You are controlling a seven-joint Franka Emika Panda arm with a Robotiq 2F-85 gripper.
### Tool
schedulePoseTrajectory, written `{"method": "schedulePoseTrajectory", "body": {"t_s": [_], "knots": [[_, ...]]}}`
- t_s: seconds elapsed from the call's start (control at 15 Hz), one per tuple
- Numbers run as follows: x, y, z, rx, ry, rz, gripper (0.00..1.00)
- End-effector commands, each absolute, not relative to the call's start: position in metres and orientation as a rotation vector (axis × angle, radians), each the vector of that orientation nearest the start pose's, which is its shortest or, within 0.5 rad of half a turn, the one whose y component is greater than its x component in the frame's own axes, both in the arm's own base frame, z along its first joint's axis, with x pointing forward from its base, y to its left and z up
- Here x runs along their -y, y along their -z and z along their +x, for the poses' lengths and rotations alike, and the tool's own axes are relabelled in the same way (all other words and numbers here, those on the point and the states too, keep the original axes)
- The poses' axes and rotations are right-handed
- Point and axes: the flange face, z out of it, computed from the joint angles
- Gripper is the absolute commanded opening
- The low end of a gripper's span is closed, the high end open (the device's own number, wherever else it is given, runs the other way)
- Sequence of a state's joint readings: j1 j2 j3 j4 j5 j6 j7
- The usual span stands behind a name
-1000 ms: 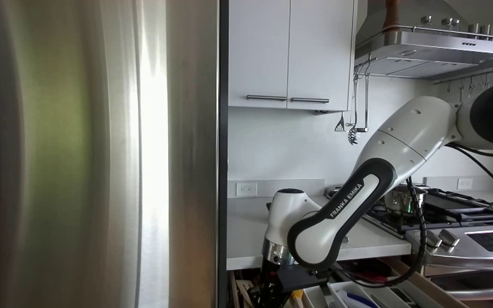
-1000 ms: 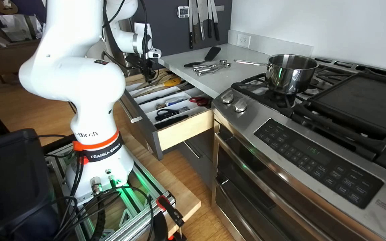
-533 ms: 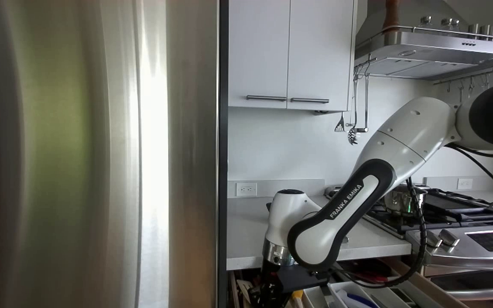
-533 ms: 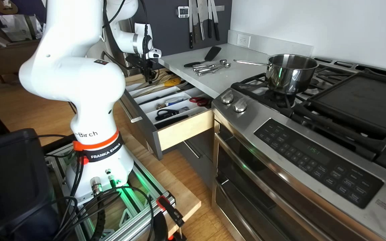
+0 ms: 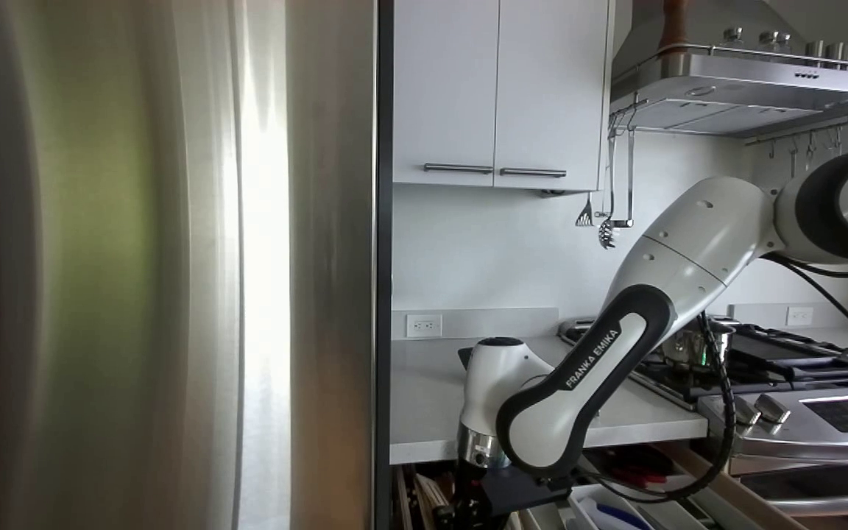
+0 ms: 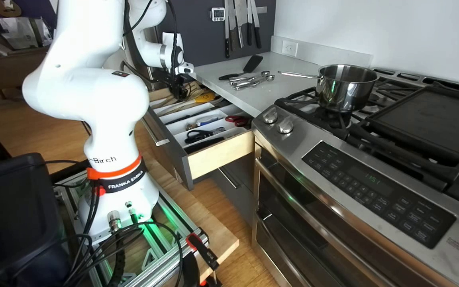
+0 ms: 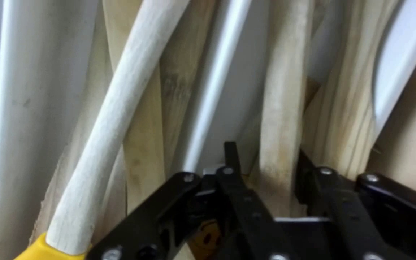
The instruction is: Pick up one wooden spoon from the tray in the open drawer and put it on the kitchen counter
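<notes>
Several pale wooden utensils lie in the tray [image 7: 211, 86], whose white dividers show in the wrist view. My gripper [image 7: 265, 148] reaches down among them, its jaws partly apart. Between its fingers runs a flat wooden handle [image 7: 284, 90], close to the right finger, with a gap at the left one. The head of that handle is out of view, so I cannot tell whether it is a wooden spoon. The drawer [image 6: 221, 153] is pulled out below the white kitchen counter [image 6: 271, 92]. In an exterior view the gripper [image 6: 179, 93] is inside the drawer's far end.
A yellow-ended wooden utensil [image 7: 110, 119] lies left of the jaws. A black spatula [image 6: 252, 63] and metal utensils [image 6: 249, 81] rest on the counter. A pot [image 6: 345, 89] stands on the stove. The counter edge overhangs the drawer; the fridge [image 5: 306, 294] stands beside it.
In both exterior views the arm has come down and shifted slightly right during the last half second, taking the gripper lower into the drawer. Before that it hardly moved.
</notes>
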State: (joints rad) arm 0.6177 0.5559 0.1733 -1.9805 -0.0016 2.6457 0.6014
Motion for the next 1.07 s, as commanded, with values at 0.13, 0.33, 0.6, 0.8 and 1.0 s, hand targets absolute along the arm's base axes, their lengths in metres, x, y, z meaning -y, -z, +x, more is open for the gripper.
{"method": "schedulePoseTrajectory", "body": {"t_s": [0.13, 0.33, 0.6, 0.8, 1.0], "knots": [[-0.430, -0.194, 0.442, 0.210, 0.058, -2.999, 0.39], [-0.430, -0.201, 0.442, 0.209, 0.072, -2.994, 0.39], [-0.434, -0.211, 0.439, 0.206, 0.085, -2.996, 0.38], [-0.437, -0.215, 0.437, 0.203, 0.087, -2.999, 0.34], [-0.436, -0.212, 0.437, 0.194, 0.077, -3.009, 0.17]]}}
